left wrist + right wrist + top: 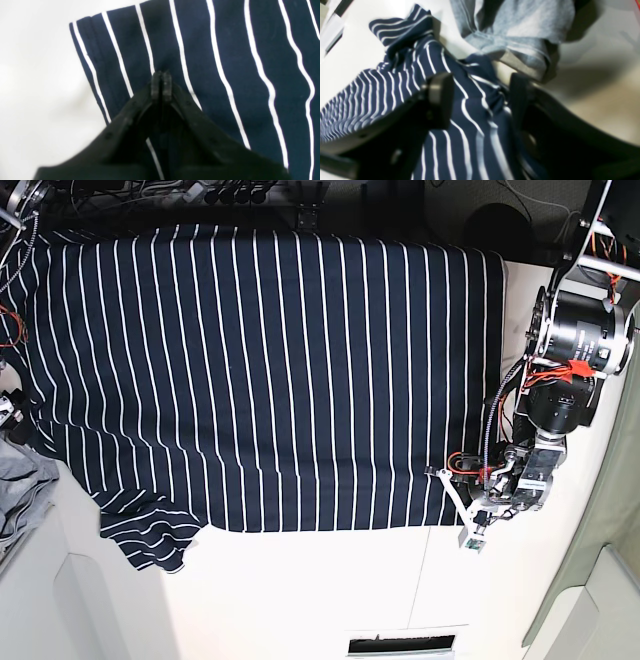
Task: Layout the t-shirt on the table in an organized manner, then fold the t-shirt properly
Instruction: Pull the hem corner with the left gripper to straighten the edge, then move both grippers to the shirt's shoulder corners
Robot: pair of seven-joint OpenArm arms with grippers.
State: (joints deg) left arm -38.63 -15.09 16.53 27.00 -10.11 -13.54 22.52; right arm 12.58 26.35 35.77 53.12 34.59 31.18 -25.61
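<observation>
Two arms work the t-shirt [270, 380], spread flat across the table [330, 590]. At left lies a grey garment [25, 485]; the right gripper [480, 100] stands agape over bunched stripes. At right, the left gripper [161, 86] is clenched, apparently pinching nothing, above the shirt's corner.

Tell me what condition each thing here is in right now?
t-shirt: spread mostly flat, one sleeve crumpled.
left gripper: shut, over the shirt's corner; no cloth visibly pinched.
right gripper: open, bunched shirt fabric between its fingers.
grey garment: crumpled beside the shirt.
table: bare in front.
</observation>
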